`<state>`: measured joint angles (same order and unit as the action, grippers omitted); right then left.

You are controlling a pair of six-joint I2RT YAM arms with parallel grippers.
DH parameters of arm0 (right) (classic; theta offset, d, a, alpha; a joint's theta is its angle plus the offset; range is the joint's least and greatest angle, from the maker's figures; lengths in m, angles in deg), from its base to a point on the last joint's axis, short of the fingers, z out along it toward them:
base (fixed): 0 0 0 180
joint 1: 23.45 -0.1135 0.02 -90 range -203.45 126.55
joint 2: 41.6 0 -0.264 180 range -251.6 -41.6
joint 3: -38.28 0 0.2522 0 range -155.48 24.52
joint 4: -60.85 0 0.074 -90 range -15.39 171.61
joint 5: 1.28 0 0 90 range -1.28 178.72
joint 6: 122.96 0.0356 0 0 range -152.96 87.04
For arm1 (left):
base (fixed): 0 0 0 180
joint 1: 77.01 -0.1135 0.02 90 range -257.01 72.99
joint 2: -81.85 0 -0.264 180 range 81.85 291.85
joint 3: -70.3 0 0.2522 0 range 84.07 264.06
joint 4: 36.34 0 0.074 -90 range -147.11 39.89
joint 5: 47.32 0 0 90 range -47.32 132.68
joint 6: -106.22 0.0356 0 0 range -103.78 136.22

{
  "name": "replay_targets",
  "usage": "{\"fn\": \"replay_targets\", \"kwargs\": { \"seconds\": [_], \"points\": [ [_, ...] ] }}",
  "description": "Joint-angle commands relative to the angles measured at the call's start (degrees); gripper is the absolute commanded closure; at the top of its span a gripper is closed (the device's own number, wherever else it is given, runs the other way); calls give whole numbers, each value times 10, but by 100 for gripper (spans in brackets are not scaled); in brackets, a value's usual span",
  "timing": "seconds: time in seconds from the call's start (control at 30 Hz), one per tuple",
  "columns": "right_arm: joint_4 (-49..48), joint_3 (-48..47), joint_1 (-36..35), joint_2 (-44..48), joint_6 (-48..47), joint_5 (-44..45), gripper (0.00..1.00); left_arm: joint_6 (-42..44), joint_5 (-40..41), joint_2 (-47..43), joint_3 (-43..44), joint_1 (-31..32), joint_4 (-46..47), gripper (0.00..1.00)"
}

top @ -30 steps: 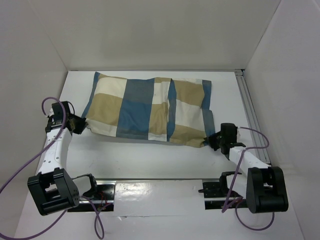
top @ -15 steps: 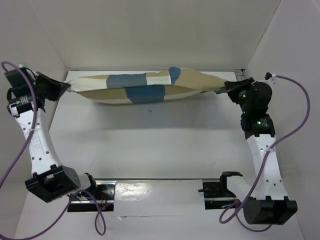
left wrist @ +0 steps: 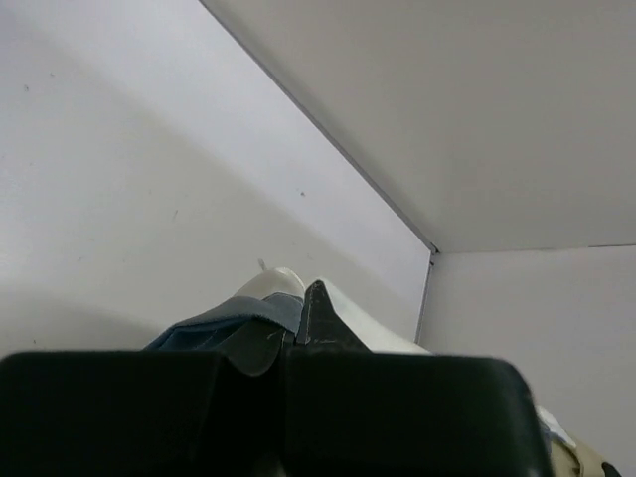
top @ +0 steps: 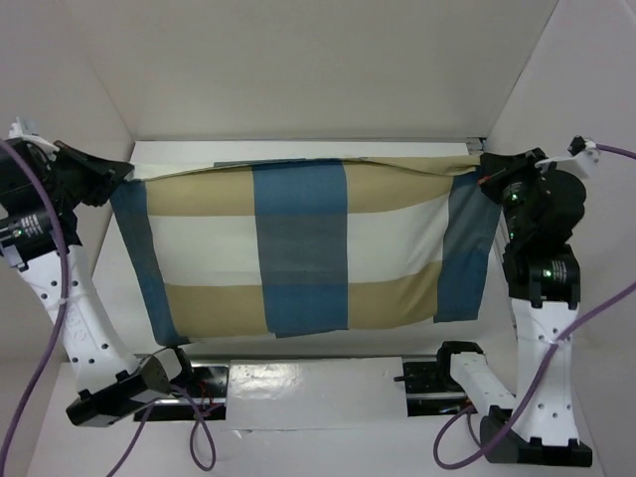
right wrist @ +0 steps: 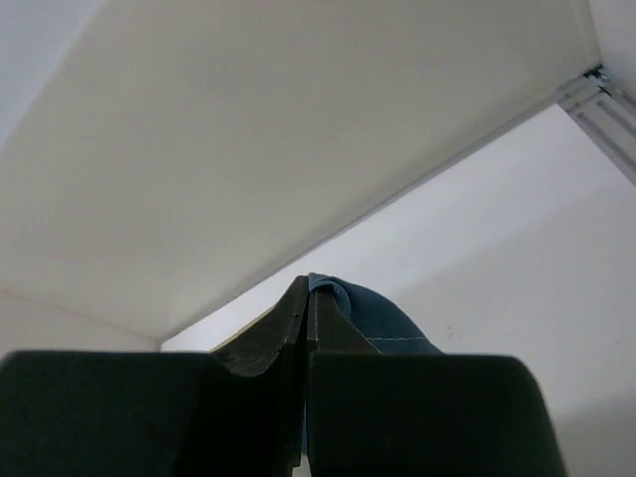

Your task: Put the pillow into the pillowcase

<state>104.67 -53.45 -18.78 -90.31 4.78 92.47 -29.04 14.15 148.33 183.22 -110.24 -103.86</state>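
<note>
White walls (top: 298, 70) close in the pale desk (top: 338, 442) on three sides. On the left, my left hand (top: 124, 171) sits high beside the side wall, its fingers pressed together on the upper left corner of the pillowcase (top: 298, 248); my wrist view shows blue and cream cloth bunched right at the tips. From that corner the pillowcase hangs up off the desk as one broad sheet of blue, tan and cream checks, its top edge stretched across between my two arms and a blue flap hanging at each side. The pillow I cannot see. On the right, my right hand (top: 484, 179) is equally high, its fingers closed tight on the upper right corner, pinching a fold of blue fabric.
</note>
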Motion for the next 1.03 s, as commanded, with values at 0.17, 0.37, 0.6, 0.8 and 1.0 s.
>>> {"fn": "replay_targets", "kwargs": {
  "seconds": [0.17,0.37,0.6,0.8,1.0],
  "points": [
    [-205,108,25,-201,-30,30,39,8,185,227,-42,130,202,66],
    [-124,-21,-20,-313,-64,29,0,91,202,355,189,207,41,9],
    [-47,8,-41,-276,-72,96,0,140,181,191,7,293,105,9],
    [9,23,-54,-258,-78,156,0,130,155,67,-152,339,171,10],
    [7,54,-59,-232,-90,161,0,138,148,39,-159,367,183,10]
  ]
}}
